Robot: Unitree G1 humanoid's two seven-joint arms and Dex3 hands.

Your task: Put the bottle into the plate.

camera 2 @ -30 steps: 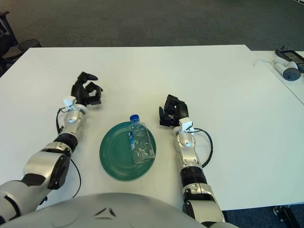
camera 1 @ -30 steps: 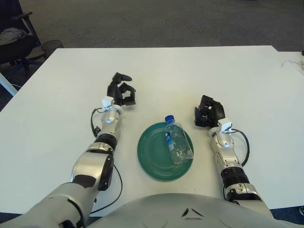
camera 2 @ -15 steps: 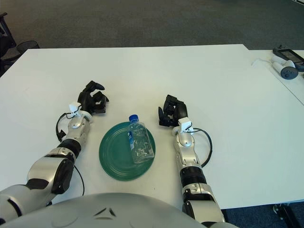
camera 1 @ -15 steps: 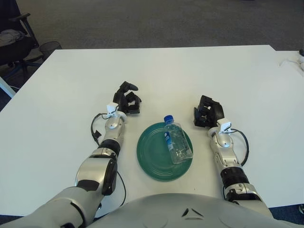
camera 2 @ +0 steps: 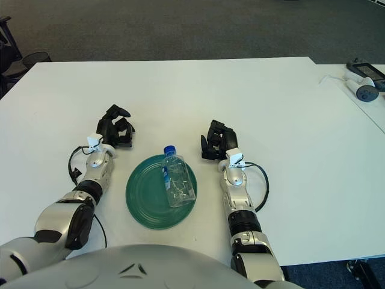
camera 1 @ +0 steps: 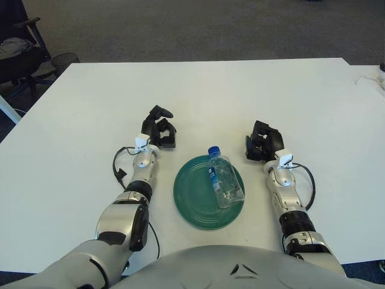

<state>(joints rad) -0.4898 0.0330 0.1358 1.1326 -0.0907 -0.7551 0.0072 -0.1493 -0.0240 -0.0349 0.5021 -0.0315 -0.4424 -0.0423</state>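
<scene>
- The clear water bottle [camera 1: 223,179] with its blue cap [camera 1: 213,150] lies on its side in the green plate [camera 1: 192,198], cap pointing toward the far edge of the table and body across the plate's right half; its bottom end reaches the plate's right rim.
- The plate sits on the white table [camera 1: 240,96], close to the near edge and roughly midway between the table's left and right edges.
- The left hand [camera 1: 158,127] shows just left of the plate and a little farther from the near edge, with its fingers loosely curled around nothing; whether it touches the table I cannot tell.
- The right hand [camera 1: 261,141] shows just right of the plate, apart from the bottle, with its fingers bent in a loose curl and nothing in them.
- Judged from how things lie, the placing step looks done: the bottle is inside the plate and neither hand has hold of it.
- The next move likely calls only for drawing both hands clear toward the near edge without brushing the plate's rim, since a lying bottle could roll.
- At the table's far right corner the right eye view shows a small grey device [camera 2: 364,90] with a white cable, well apart from the work.
</scene>
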